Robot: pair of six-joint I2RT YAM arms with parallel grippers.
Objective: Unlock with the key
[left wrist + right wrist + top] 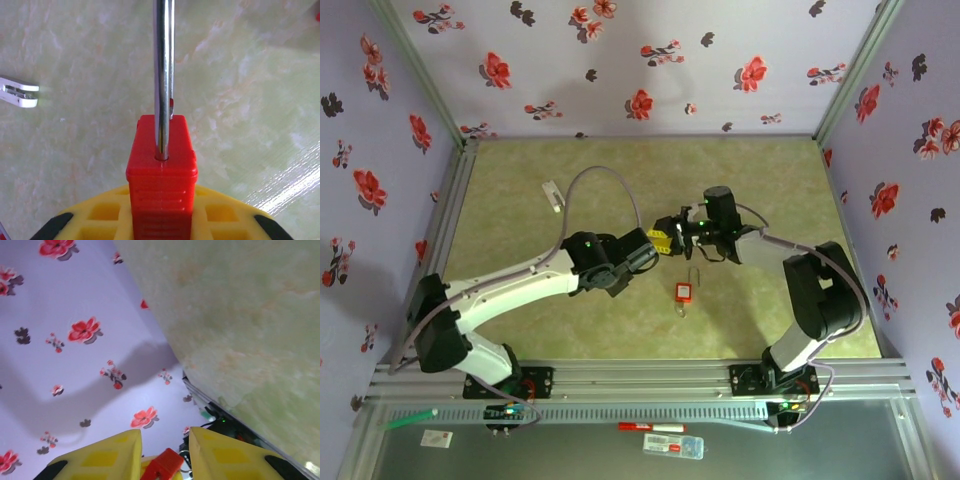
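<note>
Two claws are brought together over the middle of the worktop (770, 190). A red padlock (161, 170) is pinched by the left claw (662, 242). Its ribbed plastic body is clamped between the yellow fingers (100, 220), and its steel shackle (163, 75) is pointed straight away from the wrist, one leg seated in a hole in the top of the body.

The right claw (686, 236) is placed just to the right of the padlock, facing the left claw. In the right wrist view its yellow fingers (100, 457) are seen with a gap between them, and a red piece (162, 466) is visible through that gap, beyond the fingers. The piece is not squeezed by these fingers; it is the body of the padlock, held by the left claw. Behind it, a flowered wall (75, 365) is seen.

A small red object with a thin metal loop (684, 292) is laid flat on the worktop, near the padlock, on the side towards the arm bases and apart from both claws. A white clip (552, 193) is found well to the left of the padlock and farther back. A red marker pen (652, 427) is left on the metal shelf, well away from the padlock, beyond the arm bases.
</note>
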